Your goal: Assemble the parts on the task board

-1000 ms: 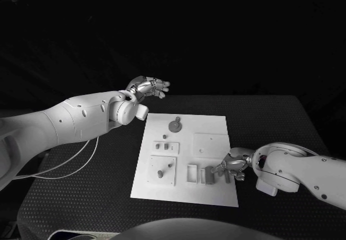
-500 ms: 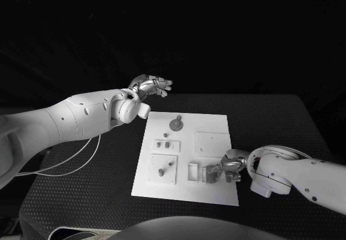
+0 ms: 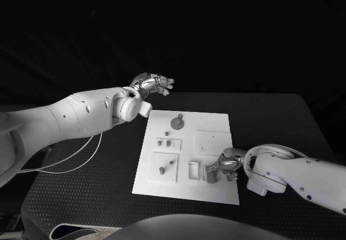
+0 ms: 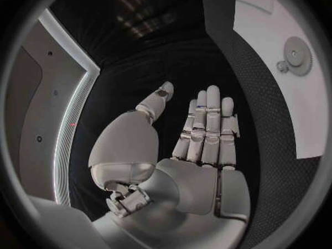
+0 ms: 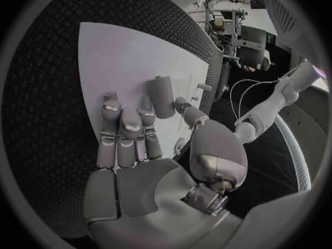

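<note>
The white task board [image 3: 187,187] lies in the middle of the black table. Near its front right corner a grey block part [image 3: 210,173] stands upright, and my right hand [image 3: 229,166] is closing on it with thumb and fingertips. In the right wrist view the same grey block [image 5: 162,96] sits between the thumb and a fingertip [image 5: 145,104]. My left hand [image 3: 153,83] hovers above the table behind the board's far left corner, fingers straight and close together, holding nothing. A grey gear [image 3: 176,123] lies flat at the board's far end; the gear [image 4: 299,54] also shows past my left hand [image 4: 205,135].
On the board are two small pegs [image 3: 167,145], a peg on a raised square [image 3: 162,170], a rectangular frame [image 3: 193,171] beside the block, and a flat square plate [image 3: 211,141]. A white cable [image 3: 68,162] loops over the table's left side.
My right hand has shifted slightly left over the board and closed in on the grey block. The left hand stays raised, almost unmoved.
</note>
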{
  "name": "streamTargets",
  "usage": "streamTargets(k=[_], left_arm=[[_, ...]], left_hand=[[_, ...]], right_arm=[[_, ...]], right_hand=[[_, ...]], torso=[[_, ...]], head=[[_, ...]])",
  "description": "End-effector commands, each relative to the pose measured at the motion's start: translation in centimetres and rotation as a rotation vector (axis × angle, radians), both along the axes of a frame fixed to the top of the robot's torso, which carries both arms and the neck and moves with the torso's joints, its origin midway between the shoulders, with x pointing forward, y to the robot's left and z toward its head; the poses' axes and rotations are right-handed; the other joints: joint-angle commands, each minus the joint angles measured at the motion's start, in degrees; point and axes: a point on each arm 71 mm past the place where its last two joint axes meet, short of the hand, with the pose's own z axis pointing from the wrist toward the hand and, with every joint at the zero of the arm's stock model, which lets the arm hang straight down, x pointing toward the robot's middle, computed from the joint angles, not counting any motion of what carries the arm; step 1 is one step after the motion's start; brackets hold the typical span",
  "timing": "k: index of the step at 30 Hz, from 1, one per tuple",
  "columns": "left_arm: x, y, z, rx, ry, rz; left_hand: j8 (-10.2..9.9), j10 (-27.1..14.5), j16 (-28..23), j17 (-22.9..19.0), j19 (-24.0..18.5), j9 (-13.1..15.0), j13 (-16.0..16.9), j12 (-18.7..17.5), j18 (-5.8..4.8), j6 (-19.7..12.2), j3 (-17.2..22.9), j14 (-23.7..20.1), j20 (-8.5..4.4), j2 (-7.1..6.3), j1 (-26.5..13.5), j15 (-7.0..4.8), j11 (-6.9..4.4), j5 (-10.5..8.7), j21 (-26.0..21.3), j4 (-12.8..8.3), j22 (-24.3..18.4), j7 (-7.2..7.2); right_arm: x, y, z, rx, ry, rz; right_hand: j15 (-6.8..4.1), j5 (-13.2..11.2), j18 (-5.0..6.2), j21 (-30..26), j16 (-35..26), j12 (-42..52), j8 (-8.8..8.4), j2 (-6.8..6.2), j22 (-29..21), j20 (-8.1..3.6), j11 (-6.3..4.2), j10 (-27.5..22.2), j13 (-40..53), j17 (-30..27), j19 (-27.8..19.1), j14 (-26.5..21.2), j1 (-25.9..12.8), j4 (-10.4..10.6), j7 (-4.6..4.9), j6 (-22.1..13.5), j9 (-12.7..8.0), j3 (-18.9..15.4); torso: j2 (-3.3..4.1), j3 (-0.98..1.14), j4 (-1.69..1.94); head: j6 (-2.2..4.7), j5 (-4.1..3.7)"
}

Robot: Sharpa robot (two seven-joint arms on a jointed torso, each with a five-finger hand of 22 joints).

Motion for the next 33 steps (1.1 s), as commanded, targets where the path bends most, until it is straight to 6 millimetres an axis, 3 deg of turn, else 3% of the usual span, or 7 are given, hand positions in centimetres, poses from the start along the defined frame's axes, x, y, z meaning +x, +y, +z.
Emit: streamTargets(k=[1,12,20,29,33], left_arm=[[0.0,-0.2,0.1,-0.014,-0.005,-0.013],[0.0,-0.2,0.1,-0.013,-0.005,-0.012],[-0.1,0.0,0.1,-0.012,-0.005,-0.009],[0.0,0.1,0.1,-0.011,-0.005,-0.006],[0.0,0.0,0.1,-0.009,-0.001,-0.004]], left_hand=[[0.3,-0.2,-0.2,0.1,0.1,-0.1,0.0,0.4,0.64,-0.5,-0.2,0.3,0.32,0.19,-0.2,0.18,0.29,-0.03,-0.3,0.3,0.1,0.05],[0.3,-0.3,-0.2,0.1,0.1,-0.1,0.0,0.5,0.65,-0.5,-0.2,0.3,0.31,0.21,-0.2,0.17,0.29,-0.02,-0.3,0.2,0.1,0.07],[0.3,-0.3,-0.3,0.2,0.1,-0.1,0.0,0.5,0.65,-0.5,-0.2,0.3,0.31,0.22,-0.2,0.17,0.30,-0.01,-0.3,0.2,0.2,0.08],[0.3,-0.4,-0.3,0.2,0.2,-0.1,0.0,0.6,0.65,-0.4,-0.2,0.3,0.31,0.21,-0.2,0.17,0.30,0.00,-0.3,0.2,0.2,0.09],[0.3,-0.4,-0.3,0.2,0.2,-0.1,0.1,0.6,0.65,-0.4,-0.2,0.3,0.31,0.20,-0.2,0.17,0.30,0.00,-0.3,0.2,0.2,0.09]], right_arm=[[-0.3,-0.2,-0.6,-0.064,-0.026,0.031],[-0.3,0.1,-0.6,-0.081,-0.051,0.039],[-0.5,-0.3,-0.5,-0.035,-0.023,-0.006],[0.0,0.0,1.9,0.037,-0.008,-0.045],[0.3,0.4,2.7,0.087,0.034,-0.097]], right_hand=[[0.11,-0.2,1.13,0.3,0.3,0.3,-0.06,0.40,0.9,-0.51,0.20,-0.1,0.1,0.1,-0.2,0.2,2.0,-1.4,0.29,0.4,-0.2,1.0],[-0.07,-0.3,1.13,0.7,0.2,0.2,0.38,2.15,0.6,-0.32,-0.05,0.5,0.4,0.0,-0.1,0.4,7.3,-5.2,0.02,1.6,0.2,4.1],[-0.27,-0.2,1.13,0.9,0.2,0.2,0.85,4.38,0.4,0.06,-0.35,1.4,0.6,-0.1,-0.1,0.6,7.8,-5.5,-0.31,3.0,0.4,6.1],[-0.45,-0.1,1.13,1.3,0.3,-0.1,0.78,3.78,0.2,0.35,-0.60,2.3,0.6,-0.3,0.1,0.9,4.6,-4.7,-0.58,4.1,0.3,5.8],[-0.55,-0.1,1.13,1.3,0.3,-0.2,0.86,3.70,0.2,0.30,-0.74,2.6,0.7,-0.3,0.1,0.9,4.2,-4.6,-0.72,4.5,0.3,5.7]], torso=[[-0.06,-0.06,0.01],[-0.09,-0.09,-0.15],[-0.04,-0.05,-0.15],[0.00,0.06,-0.20],[0.01,-0.02,-0.17]], head=[[-0.19,0.14],[-0.30,0.33],[-0.13,0.30],[0.05,0.36],[0.02,0.15]])
